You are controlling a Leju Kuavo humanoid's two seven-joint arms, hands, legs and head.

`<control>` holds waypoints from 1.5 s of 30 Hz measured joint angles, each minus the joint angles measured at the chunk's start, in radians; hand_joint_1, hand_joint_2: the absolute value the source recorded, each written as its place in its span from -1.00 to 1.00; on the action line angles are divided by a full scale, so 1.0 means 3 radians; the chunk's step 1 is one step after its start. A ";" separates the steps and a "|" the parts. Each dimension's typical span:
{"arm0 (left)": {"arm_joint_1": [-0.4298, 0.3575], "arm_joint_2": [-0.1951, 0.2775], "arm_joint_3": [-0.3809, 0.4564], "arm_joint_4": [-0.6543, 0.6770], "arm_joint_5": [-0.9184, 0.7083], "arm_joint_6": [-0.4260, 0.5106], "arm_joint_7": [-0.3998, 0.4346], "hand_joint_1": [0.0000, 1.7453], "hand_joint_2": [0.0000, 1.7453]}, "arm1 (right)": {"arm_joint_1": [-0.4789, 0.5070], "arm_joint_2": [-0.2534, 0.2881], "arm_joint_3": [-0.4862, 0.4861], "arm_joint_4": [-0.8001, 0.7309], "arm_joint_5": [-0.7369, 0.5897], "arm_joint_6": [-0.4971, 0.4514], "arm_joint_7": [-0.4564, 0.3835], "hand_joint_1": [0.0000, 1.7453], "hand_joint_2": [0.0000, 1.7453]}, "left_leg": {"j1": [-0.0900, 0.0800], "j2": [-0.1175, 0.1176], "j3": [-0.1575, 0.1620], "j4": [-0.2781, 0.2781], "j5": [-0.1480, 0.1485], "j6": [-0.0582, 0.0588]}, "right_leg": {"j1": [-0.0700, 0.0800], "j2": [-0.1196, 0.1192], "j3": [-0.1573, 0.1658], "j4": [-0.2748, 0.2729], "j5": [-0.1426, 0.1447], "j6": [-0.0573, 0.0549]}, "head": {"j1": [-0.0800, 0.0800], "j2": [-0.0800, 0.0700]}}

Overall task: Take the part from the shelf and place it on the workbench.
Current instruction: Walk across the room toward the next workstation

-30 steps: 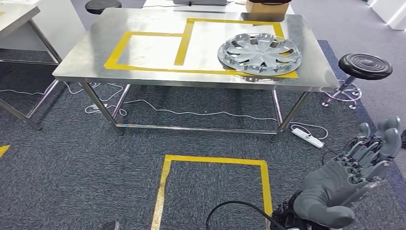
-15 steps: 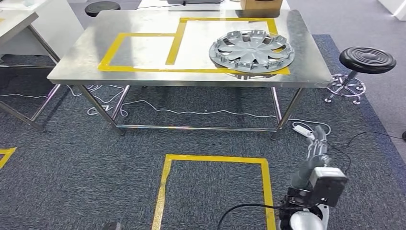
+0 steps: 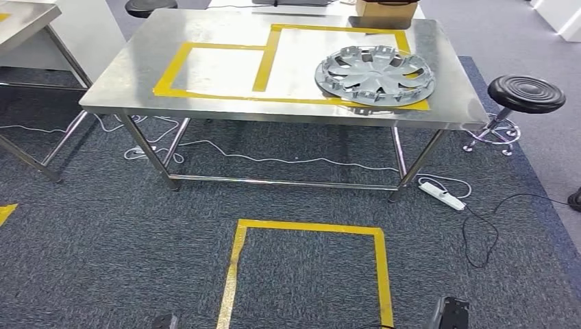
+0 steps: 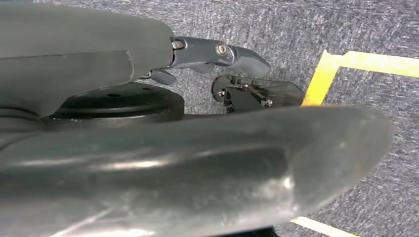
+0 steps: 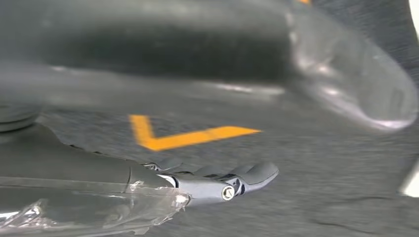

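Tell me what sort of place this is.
Probably a workshop or robot test lab. A stainless steel workbench has zones marked in yellow tape, with a grey wheel cover lying on it. Another taped square marks the grey carpet, beside a black stool and trailing cables.

Silver part (image 3: 374, 75), yellow-taped steel workbench (image 3: 123, 75)
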 joint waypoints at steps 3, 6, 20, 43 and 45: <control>0.0000 -0.0002 0.0003 0.0000 -0.0002 -0.0001 0.0000 -1.00 -1.00 | -0.0034 -0.0013 -0.0142 0.0181 0.0024 0.0000 0.0003 -1.00 -1.00 | 0.0002 -0.0007 0.0015 0.0002 -0.0006 -0.0007 | -0.0011 -0.0001 0.0156 -0.0312 0.0232 0.0000 | 0.0004 0.0000; -0.0002 0.0002 0.0004 -0.0003 -0.0003 -0.0001 0.0000 -1.00 -1.00 | -0.0093 -0.0021 -0.0219 0.0306 0.0030 0.0000 0.0003 -1.00 -1.00 | -0.0019 -0.0010 0.0019 0.0020 -0.0020 -0.0054 | -0.0025 0.0013 0.0441 -0.0873 0.0414 -0.0016 | 0.0002 0.0000; -0.0013 0.0019 0.0032 -0.0012 -0.0042 0.0015 -0.0076 -1.00 -1.00 | -0.0155 -0.0032 -0.0396 0.0680 0.0876 -0.0741 0.0450 -1.00 -1.00 | -0.0010 -0.0009 -0.0119 0.0326 -0.0086 -0.0131 | -0.0011 0.0037 0.0438 -0.0912 0.0441 -0.0155 | -0.0046 0.0000; -0.0020 0.0017 0.0084 -0.0014 -0.0246 -0.0031 -0.0009 -1.00 -1.00 | -0.0159 -0.0041 -0.0546 0.0900 0.1371 -0.0498 0.1661 -1.00 1.00 | 0.0007 -0.0100 -0.0169 0.0325 -0.0172 -0.0171 | -0.0035 0.0043 0.0498 -0.0929 0.0405 -0.0147 | -0.0024 0.0000; -0.0022 0.0017 0.0084 -0.0014 -0.0246 -0.0034 -0.0009 -1.00 -1.00 | -0.0156 -0.0042 -0.0547 0.0904 0.1372 -0.0497 0.1663 -1.00 1.00 | 0.0008 -0.0058 -0.0388 0.0772 -0.0383 -0.0187 | -0.0028 -0.0027 0.0493 -0.0928 0.0401 -0.0163 | -0.0038 0.0000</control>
